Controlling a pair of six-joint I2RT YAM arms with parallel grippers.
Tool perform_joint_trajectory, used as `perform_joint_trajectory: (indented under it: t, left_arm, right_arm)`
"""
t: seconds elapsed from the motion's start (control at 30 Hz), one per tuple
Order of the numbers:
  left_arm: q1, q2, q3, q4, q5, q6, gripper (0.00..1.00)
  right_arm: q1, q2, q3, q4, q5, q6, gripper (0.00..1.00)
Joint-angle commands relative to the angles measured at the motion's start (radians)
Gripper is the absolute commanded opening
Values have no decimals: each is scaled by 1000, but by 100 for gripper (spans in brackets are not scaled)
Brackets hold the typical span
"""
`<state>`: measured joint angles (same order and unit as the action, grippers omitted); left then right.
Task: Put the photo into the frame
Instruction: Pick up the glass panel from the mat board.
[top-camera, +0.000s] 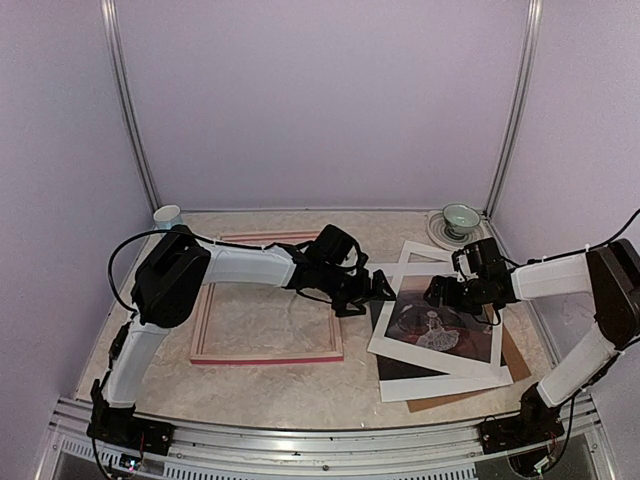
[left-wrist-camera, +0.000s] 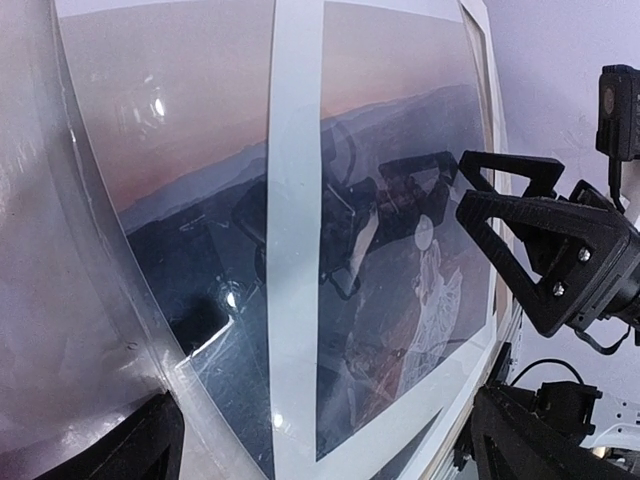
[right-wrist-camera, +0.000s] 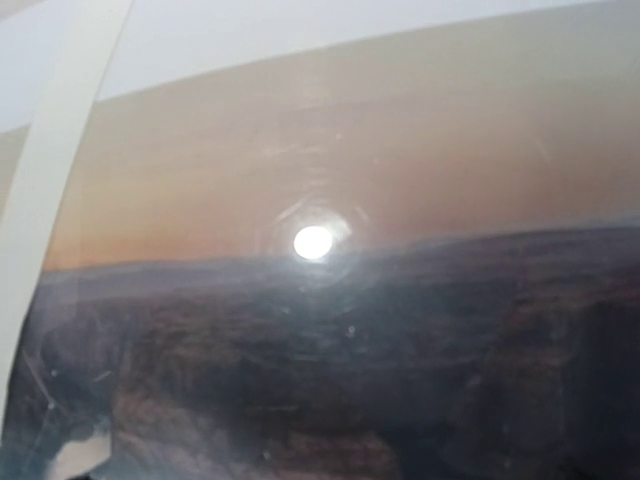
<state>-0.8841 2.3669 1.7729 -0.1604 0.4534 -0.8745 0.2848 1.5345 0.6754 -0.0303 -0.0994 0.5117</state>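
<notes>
The pink frame (top-camera: 265, 352) lies flat on the table at centre left, its opening showing the tabletop. The photo (top-camera: 440, 328), a dark reddish landscape with a small white figure and a white border, lies to its right on a stack of sheets. It fills the left wrist view (left-wrist-camera: 400, 230) under a glossy clear sheet and fills the right wrist view (right-wrist-camera: 330, 330). My left gripper (top-camera: 385, 288) reaches across the frame to the photo's left edge, its fingers (left-wrist-camera: 130, 450) spread wide. My right gripper (top-camera: 436, 293) is low over the photo and also shows in the left wrist view (left-wrist-camera: 505, 205); its own camera shows no fingers.
A white mat (top-camera: 420, 385) and a brown backing board (top-camera: 517, 352) lie under the photo. A white mat strip (left-wrist-camera: 295, 250) crosses the picture. A small cup (top-camera: 167, 215) stands back left, and a green bowl on a plate (top-camera: 461, 218) back right. Walls close in the table.
</notes>
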Motion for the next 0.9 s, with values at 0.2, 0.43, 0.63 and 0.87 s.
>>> perform_joint_trajectory:
  t: [0.2,0.43,0.63,0.87]
  left_arm:
    - [10,-3,-77,68,62,-66,99]
    - [23,-44,-173,212,88,-128,99]
    - [28,-49,-224,320,132,-176,99]
    - [29,-50,-246,380,150,-204,98]
  right_arm:
    - [-9,10,-23,-15,-18,14,99]
    - [-3,21,-27,-9,-24,17,99]
    - [1,28,-28,-4,-25,19,99]
    - [4,33,-31,-2,-26,20,99]
